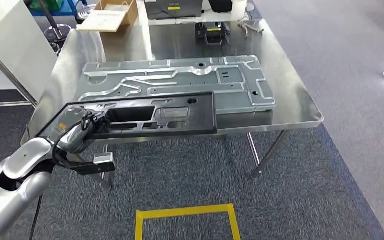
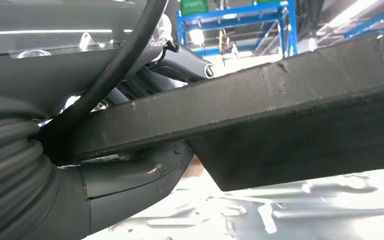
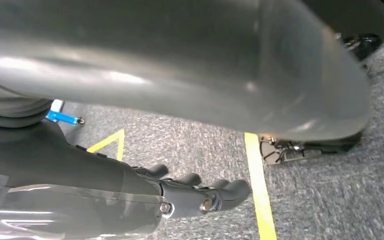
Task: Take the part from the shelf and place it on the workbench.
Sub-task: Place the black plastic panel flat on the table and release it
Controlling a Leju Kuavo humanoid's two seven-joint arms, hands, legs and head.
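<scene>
Head view: left hand [image 1: 82,127] grasps left end of long black moulded plastic panel [image 1: 145,116], lying along near edge of shiny steel bench [image 1: 300,107], overlapping large grey stamped metal plate [image 1: 180,80]. Cardboard box [image 1: 111,14] at far left corner.
Left wrist view: thumb [image 2: 145,172] under rough black panel edge.
Right wrist view: right hand [image 3: 200,192] hanging over grey carpet [image 3: 330,200], fingers loosely extended, holding nothing; yellow floor tape [image 3: 257,190] beside.

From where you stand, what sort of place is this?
Likely a factory or workshop test area: a steel workbench bearing a stamped metal panel, yellow floor tape, and blue racking behind.
</scene>
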